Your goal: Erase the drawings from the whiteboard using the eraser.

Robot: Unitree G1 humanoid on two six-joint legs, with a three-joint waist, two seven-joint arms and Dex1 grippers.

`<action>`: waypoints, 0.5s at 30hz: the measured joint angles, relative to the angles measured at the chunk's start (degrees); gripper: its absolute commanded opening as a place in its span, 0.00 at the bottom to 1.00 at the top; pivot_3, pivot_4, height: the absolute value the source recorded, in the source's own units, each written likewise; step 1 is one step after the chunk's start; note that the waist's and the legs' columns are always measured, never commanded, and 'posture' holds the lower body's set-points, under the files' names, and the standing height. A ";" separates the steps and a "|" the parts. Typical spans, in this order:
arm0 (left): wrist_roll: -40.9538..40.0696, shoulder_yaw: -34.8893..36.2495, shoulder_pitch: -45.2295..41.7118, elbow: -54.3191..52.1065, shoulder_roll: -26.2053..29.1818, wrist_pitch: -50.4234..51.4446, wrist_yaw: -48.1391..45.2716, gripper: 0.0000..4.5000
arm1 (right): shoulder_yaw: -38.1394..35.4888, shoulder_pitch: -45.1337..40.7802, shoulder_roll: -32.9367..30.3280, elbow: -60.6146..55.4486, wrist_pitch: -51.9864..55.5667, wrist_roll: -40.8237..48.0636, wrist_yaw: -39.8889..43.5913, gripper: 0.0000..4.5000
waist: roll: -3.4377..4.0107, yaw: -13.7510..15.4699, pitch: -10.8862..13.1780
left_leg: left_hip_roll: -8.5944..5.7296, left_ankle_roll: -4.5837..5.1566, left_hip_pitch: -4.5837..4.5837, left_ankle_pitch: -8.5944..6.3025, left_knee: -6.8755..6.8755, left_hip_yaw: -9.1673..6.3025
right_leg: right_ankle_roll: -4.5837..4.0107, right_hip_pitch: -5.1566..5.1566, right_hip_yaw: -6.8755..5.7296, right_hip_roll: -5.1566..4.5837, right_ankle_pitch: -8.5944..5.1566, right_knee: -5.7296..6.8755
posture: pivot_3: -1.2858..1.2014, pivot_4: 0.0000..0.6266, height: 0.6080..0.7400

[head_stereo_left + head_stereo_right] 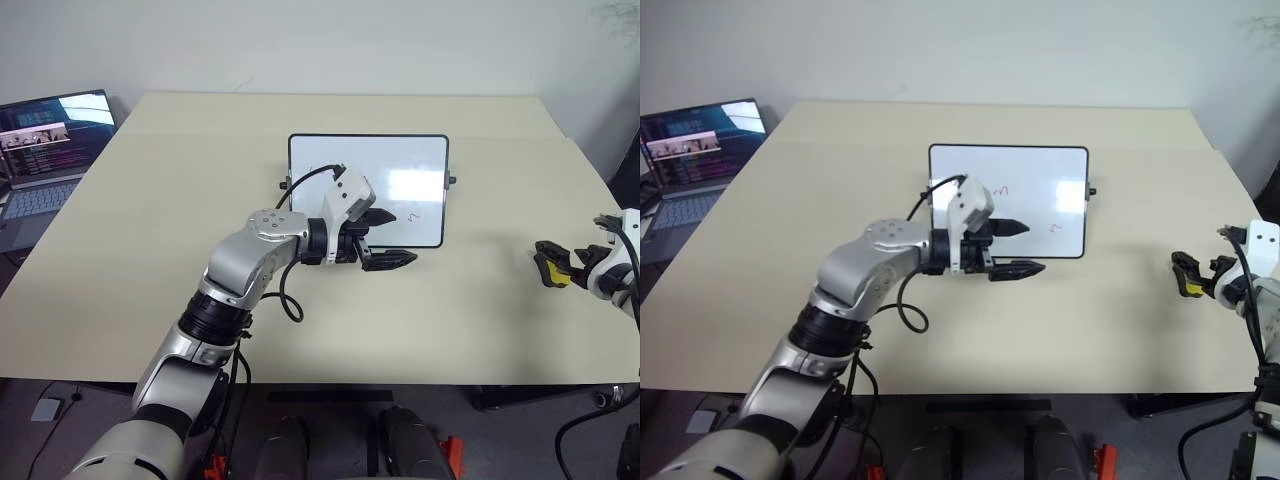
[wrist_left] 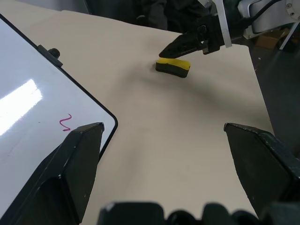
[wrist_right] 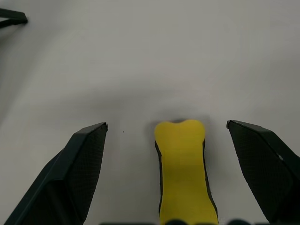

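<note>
Yellow eraser (image 3: 184, 171) lies on desk (image 1: 150, 250) betw. spread fingers of right hand (image 1: 570, 262), not gripped yet. Whiteboard (image 1: 1040, 170) mid-desk, drawings (image 1: 1058, 226) unerased. Left hand (image 1: 385, 238) open, empty, over board's near edge. Pickup and wiping both left, I reckon.

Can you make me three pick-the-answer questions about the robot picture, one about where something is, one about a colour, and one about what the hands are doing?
1. Where is the eraser?
A. on the whiteboard
B. on the table between the right gripper's fingers
C. on the laptop

2. What colour is the eraser's top?
A. yellow
B. blue
C. green

3. How are the right gripper fingers?
A. shut on the eraser
B. open around the eraser
C. shut on the whiteboard

Answers:
1 B, it lies on the table, away from the whiteboard.
2 A, yellow over a black part.
3 B, both fingers stand apart from it.
</note>
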 measured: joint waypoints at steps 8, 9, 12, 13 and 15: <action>0.03 0.00 0.00 -0.44 0.00 1.14 -0.06 1.00 | -0.27 1.25 0.82 0.12 -0.16 -0.13 -0.07 0.99 | 0.00 0.02 0.00 | 0.00 0.00 0.00 0.00 0.01 0.00 | 0.01 0.00 0.00 0.00 0.00 0.00 | 0.52 0.24 1.00; 0.04 0.00 0.00 -0.44 0.01 1.17 -0.07 1.00 | -0.27 1.38 0.95 0.17 -0.19 -0.16 -0.10 0.99 | 0.00 0.02 0.00 | 0.00 0.00 0.00 0.00 0.01 0.00 | 0.01 0.00 0.00 0.00 0.00 0.00 | 0.52 0.24 1.00; 0.07 0.00 0.00 -0.44 0.02 1.23 -0.11 1.00 | -0.27 1.66 1.16 0.53 -0.36 -0.37 -0.17 0.99 | 0.00 0.03 0.00 | 0.00 0.00 0.00 0.00 0.01 0.00 | 0.01 0.00 0.00 0.00 0.00 0.00 | 0.52 0.24 1.00; 0.08 0.00 0.00 -0.44 0.04 1.24 -0.12 1.00 | -0.27 1.71 1.16 0.84 -0.50 -0.54 -0.17 0.99 | 0.00 0.03 0.00 | 0.00 0.00 0.00 0.00 0.01 0.00 | 0.01 0.00 0.00 0.00 0.00 0.00 | 0.52 0.24 1.00; 0.15 0.00 0.00 -0.44 0.06 1.24 -0.09 1.00 | -0.26 1.87 1.18 1.22 -0.65 -1.05 -0.17 0.99 | 0.00 0.03 0.00 | 0.00 0.00 0.00 0.00 0.01 0.00 | 0.01 0.00 0.00 0.00 0.00 0.00 | 0.52 0.24 1.00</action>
